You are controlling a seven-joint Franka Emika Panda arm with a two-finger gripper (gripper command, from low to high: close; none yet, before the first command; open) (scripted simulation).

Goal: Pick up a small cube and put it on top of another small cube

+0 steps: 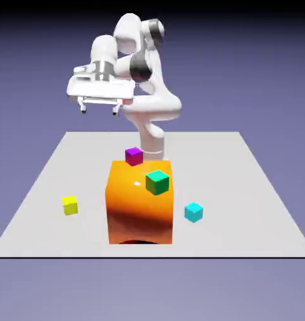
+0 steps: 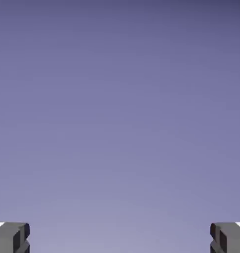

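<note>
Holding gripper [image 1: 100,112] wide apart and empty, high above the counter [image 1: 255,213] — presumably for clearance over the orange block [image 1: 140,204] — with yellow cube [image 1: 70,205] (likely the one to lift) lying well below, beside that block, toward the exterior view's left.

Bright, sharp exterior view; white glare spots the orange block [image 1: 140,204], its lower front darkly shaded.

Flat light-grey tabletop [image 1: 243,188]: big glossy orange block [image 1: 140,216]; small plain bright yellow cube [image 1: 70,205] on block's exterior-view left; small cyan cube [image 1: 193,212] on block's right; white robot base [image 1: 152,145] behind block.
</note>
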